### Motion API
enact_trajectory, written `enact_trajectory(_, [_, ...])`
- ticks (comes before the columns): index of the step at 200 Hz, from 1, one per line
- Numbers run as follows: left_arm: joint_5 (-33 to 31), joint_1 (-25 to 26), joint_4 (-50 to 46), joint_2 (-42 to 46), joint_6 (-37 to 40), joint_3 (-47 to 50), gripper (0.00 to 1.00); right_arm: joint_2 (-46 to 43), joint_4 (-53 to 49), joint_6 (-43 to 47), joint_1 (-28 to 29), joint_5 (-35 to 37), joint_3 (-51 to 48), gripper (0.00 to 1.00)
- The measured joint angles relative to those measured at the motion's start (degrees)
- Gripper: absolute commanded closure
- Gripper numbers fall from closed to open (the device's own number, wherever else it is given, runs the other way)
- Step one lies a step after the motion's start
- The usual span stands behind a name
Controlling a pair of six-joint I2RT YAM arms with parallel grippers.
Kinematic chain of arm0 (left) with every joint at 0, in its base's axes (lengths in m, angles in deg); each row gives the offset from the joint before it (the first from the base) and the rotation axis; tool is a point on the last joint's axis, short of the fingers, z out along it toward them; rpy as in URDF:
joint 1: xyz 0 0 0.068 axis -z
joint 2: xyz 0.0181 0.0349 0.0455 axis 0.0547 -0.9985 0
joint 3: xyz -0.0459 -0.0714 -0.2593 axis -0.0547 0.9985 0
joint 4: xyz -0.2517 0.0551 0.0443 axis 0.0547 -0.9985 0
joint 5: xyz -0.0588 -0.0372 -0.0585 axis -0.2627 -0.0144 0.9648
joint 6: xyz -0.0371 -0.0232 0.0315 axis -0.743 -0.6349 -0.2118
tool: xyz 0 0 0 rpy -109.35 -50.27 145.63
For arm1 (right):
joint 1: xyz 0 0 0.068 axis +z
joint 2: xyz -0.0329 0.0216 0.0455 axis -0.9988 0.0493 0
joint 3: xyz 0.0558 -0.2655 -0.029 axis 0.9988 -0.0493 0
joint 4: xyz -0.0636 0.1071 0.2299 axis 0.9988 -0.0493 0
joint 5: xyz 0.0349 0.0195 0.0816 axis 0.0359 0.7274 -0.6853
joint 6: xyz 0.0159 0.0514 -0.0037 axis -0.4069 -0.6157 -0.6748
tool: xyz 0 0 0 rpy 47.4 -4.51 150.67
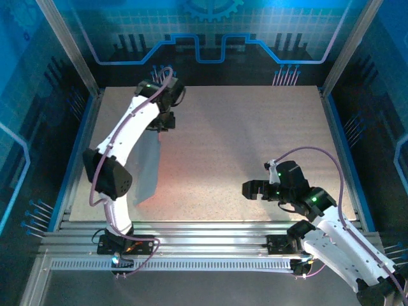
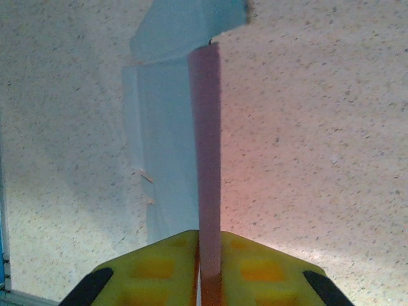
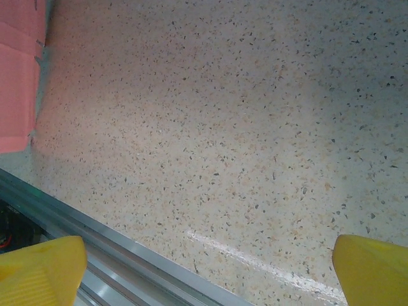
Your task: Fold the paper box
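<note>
Over the far-left part of the table [image 1: 255, 127], the top external view has the left gripper [image 1: 164, 122] pointing down with the paper box [image 1: 146, 169] hanging from it. The box is a pale, nearly flat sheet running toward the near edge. Whether its lower end touches the table cannot be told. The right gripper [image 1: 250, 189] hovers at the near right, well apart from the sheet, jaws spread wide and holding nothing. The count is one paper box, two arms and two grippers.

On the left wrist camera, two yellow fingers [image 2: 255, 268] are pinched narrow on the sheet's edge. The sheet stands edge-on, its pink face to the right and its whitish face with flaps to the left. No box wall is formed yet.

On the right wrist camera, two yellow fingertips [image 3: 38, 271] sit far apart with bare table between them. A pink part of the sheet shows at the upper left, and a metal rail [image 3: 95, 236] crosses the lower left.

The step in hand looks like holding up the unfolded blank, so folding has barely begun. The next move probably calls for the left gripper to bring the sheet toward the middle and lay it down. The left pinch needs to be firm so the thin card does not swing or slip.
</note>
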Motion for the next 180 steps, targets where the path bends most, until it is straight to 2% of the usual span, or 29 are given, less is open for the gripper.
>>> enact_trajectory(73, [-1.3, 7.5, -1.3, -14.4, -6.4, -13.5, 0.82, -1.5, -1.0, 0.0, -0.1, 1.0, -0.7, 0.00])
enact_trajectory(106, [2.1, 9.2, 0.2, -18.3, -9.1, -16.5, 0.78, -2.3, -1.7, 0.0, -0.2, 1.0, -1.1, 0.00])
enact_trajectory(131, [7.7, 9.9, 4.3, -18.9, -10.7, -16.5, 0.67, -2.5, -2.6, 0.0, -0.3, 1.1, -1.2, 0.00])
enact_trajectory(156, [14.2, 9.9, 12.2, -17.9, -11.6, -13.7, 0.32, -2.5, -3.2, 0.0, -0.4, 1.0, -1.2, 0.00])
enact_trajectory(180, [22.1, 9.2, 22.1, -13.7, -13.2, -4.6, 0.25, -2.5, -3.3, 0.0, -0.4, 1.0, -1.2, 0.00])
